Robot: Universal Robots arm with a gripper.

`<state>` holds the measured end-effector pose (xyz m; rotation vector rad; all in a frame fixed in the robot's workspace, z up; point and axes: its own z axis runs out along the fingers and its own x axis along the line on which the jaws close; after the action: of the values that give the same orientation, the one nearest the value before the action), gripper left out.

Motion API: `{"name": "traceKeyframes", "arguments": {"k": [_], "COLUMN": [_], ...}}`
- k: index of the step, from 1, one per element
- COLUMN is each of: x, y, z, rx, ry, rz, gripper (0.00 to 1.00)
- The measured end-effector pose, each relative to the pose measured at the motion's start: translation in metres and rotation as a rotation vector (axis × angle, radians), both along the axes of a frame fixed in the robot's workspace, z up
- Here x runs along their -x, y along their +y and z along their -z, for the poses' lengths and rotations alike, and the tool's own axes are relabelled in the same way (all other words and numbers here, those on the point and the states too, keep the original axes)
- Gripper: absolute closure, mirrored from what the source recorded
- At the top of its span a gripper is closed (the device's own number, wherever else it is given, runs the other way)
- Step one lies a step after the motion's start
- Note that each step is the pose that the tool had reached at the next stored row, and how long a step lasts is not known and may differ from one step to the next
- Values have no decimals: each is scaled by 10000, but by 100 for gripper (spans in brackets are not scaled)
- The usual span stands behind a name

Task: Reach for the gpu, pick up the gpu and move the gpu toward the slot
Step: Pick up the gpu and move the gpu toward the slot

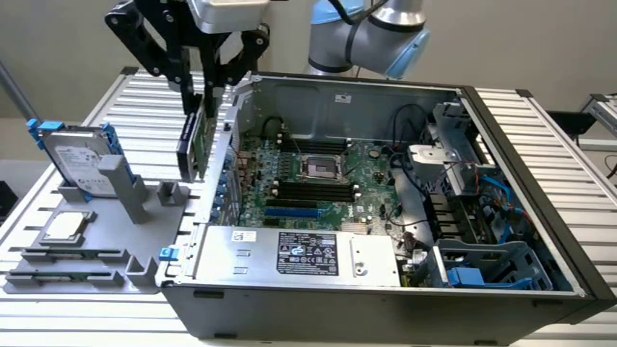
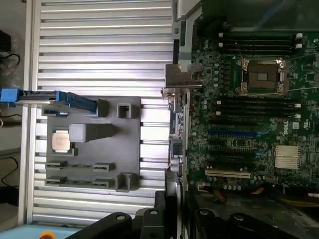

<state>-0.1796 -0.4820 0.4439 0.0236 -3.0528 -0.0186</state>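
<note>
While the black two-finger gripper (image 1: 204,90) is clamped on the thin green gpu card with its silvery end bracket (image 1: 198,141), hanging above the open grey computer case's (image 1: 386,318) rear wall edge, keep it vertical, bracket clearing that wall.

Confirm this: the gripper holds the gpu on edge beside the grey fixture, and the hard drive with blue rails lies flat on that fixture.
Not quite. The hard drive stands upright on the grey fixture, not flat, as the exterior view shows. The rest holds: the gripper holds the gpu on edge beside the fixture, above the open case's wall edge.
</note>
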Motion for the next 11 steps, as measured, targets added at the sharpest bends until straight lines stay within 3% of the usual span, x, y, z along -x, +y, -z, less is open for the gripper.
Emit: {"name": "traceKeyframes", "arguments": {"k": [11], "x": [-499], "y": [4], "z": [26], "rx": [-13], "ry": [7], "rz": [-2], "gripper": [73]}}
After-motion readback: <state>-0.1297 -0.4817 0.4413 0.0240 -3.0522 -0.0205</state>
